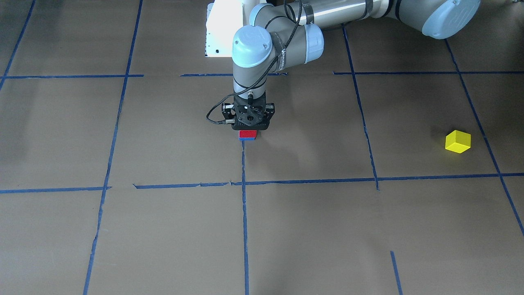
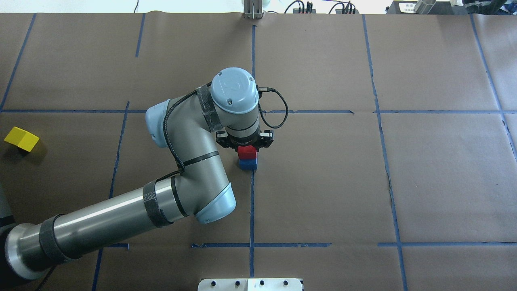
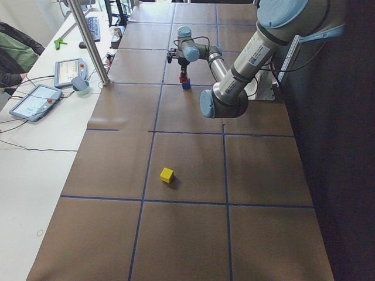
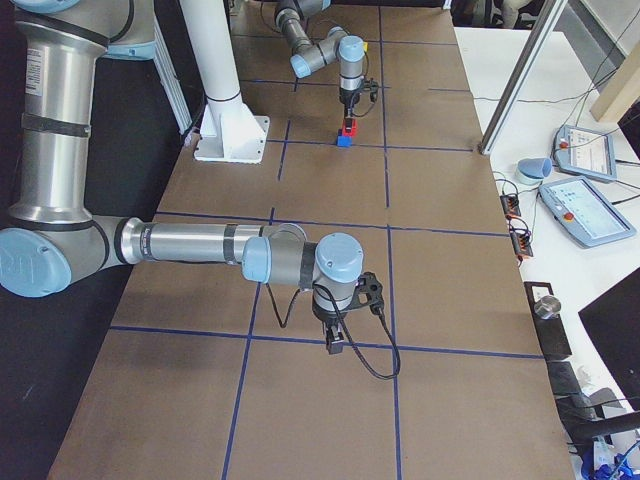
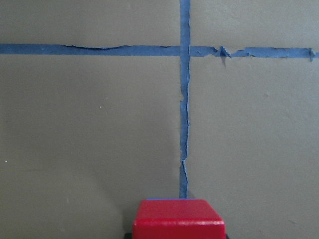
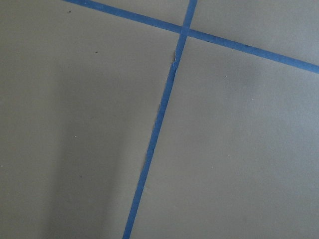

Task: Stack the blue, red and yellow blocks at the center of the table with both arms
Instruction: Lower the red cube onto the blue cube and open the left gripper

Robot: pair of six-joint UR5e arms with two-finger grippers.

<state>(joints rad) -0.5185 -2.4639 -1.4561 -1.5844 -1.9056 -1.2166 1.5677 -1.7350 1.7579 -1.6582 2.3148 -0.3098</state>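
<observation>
the left gripper (image 2: 246, 148) points straight down from the left arm (image 2: 190, 161), and its jaws are drawn in narrow against the sides of the red block (image 2: 247, 152), so it is holding that block. directly under the gripper, the red block rests flat on the blue block (image 2: 247, 163), edges roughly in line. the blue block stands on the table (image 2: 323, 182), touching a blue tape line (image 2: 251, 202) that runs on from beneath the hand. in the left wrist view the red block fills the bottom edge, with only a sliver of blue past its far rim. the yellow block (image 2: 21, 138) lies alone, well apart from this gripper, out on its robot-left side and turned askew to the tape. the right gripper (image 4: 336, 346) hangs low over bare table near a tape crossing, well apart from the two stacked blocks. it shows only in the side view, so i cannot tell whether its jaws are wide or narrow.
</observation>
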